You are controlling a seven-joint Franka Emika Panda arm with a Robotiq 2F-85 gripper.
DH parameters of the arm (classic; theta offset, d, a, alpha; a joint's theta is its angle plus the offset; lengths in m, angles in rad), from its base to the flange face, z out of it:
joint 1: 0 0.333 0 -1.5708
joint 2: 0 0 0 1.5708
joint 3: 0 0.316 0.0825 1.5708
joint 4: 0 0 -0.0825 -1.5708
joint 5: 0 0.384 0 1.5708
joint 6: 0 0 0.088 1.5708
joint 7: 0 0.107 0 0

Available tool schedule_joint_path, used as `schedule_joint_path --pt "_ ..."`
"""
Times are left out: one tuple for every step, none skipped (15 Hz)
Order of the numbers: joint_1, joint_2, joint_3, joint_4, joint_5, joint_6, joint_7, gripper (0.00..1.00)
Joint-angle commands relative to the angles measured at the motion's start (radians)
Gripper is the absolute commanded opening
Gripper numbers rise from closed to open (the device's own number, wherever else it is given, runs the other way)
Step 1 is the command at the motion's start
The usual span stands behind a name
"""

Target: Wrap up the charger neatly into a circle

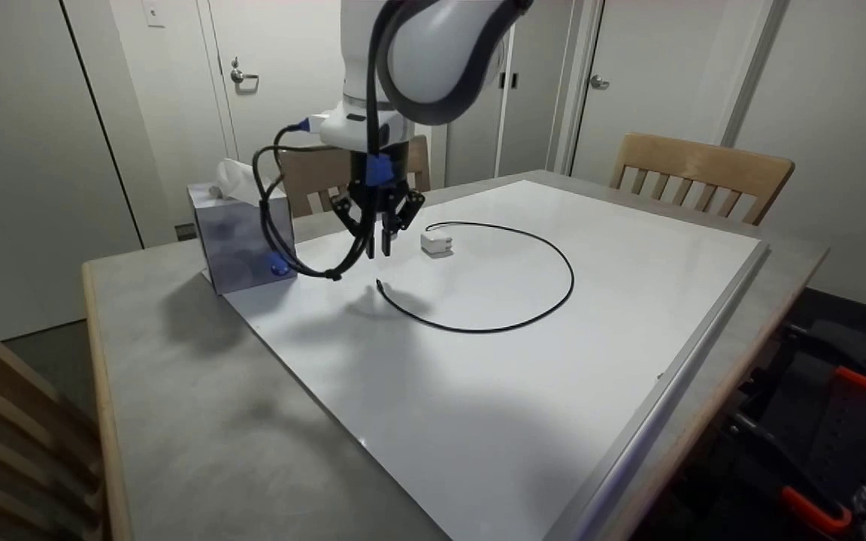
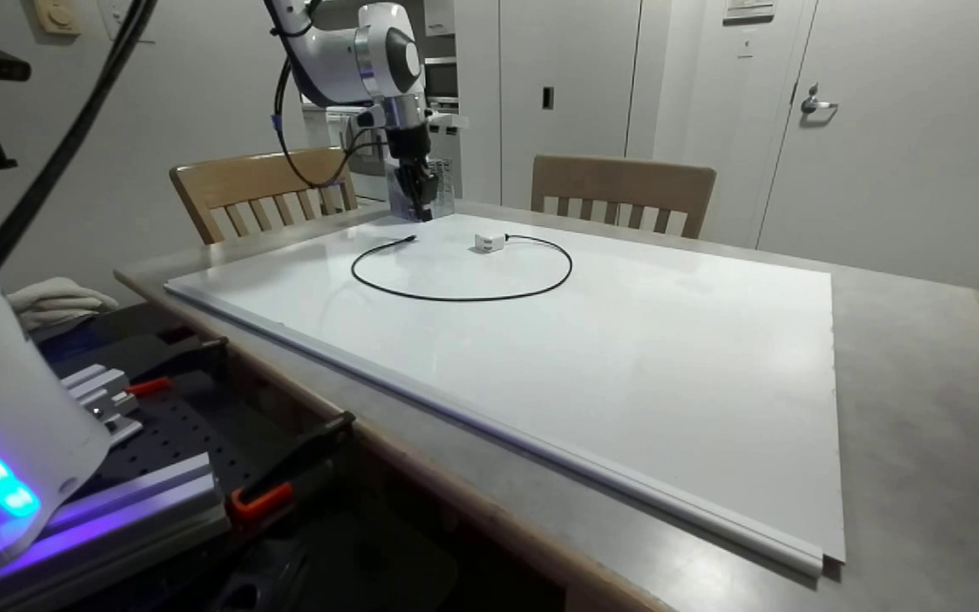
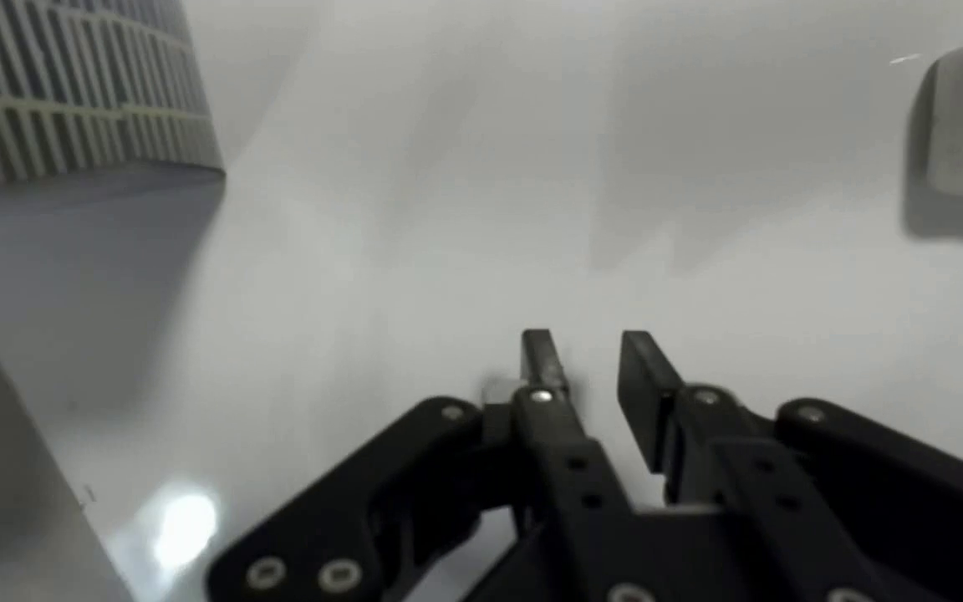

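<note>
- In the wrist view the gripper (image 3: 586,359) is held in the air, its jaws parted by a narrow gap; nothing is gripped.
- The charger (image 2: 464,299) is spread on a glossy white board (image 1: 478,421) in one wide, unclosed loop. In an exterior view its cable tip (image 1: 380,285) is found at six o'clock from the gripper, its white block (image 1: 435,242) at three. The block is plugged onto the cable's other end.
- No coil is wound; the task is judged barely begun. Apparently left to be done: the tip grasped, drawn inward and laid in neat turns.
- At nine o'clock a tissue box (image 1: 245,240) is set by the board's corner.
- The board is supported by a grey table (image 1: 162,376) and edged at four o'clock by a silvery rail (image 1: 673,385).
- Beyond, a wooden chair (image 1: 704,163) is placed between two and three o'clock; a pale door (image 1: 283,75) is seen closed at eleven.
</note>
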Motion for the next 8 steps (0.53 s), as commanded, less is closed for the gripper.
schedule_joint_path --pt "-0.066 0.001 0.111 -0.012 0.170 -0.008 -0.067 0.56" --pt "-0.070 0.000 0.123 -0.027 0.207 0.006 -0.057 0.62" --pt "-0.073 0.001 0.129 -0.038 0.235 0.018 -0.051 0.69" --pt "-0.065 0.003 0.121 -0.046 0.248 0.028 -0.036 0.76" --pt "-0.055 0.008 0.107 -0.050 0.252 0.026 -0.019 0.84" --pt "-0.051 0.015 0.094 -0.054 0.251 0.030 -0.008 0.90" --pt "-0.047 0.017 0.081 -0.061 0.242 0.040 0.006 0.97" --pt "-0.042 0.019 0.066 -0.064 0.228 0.040 0.019 0.99"
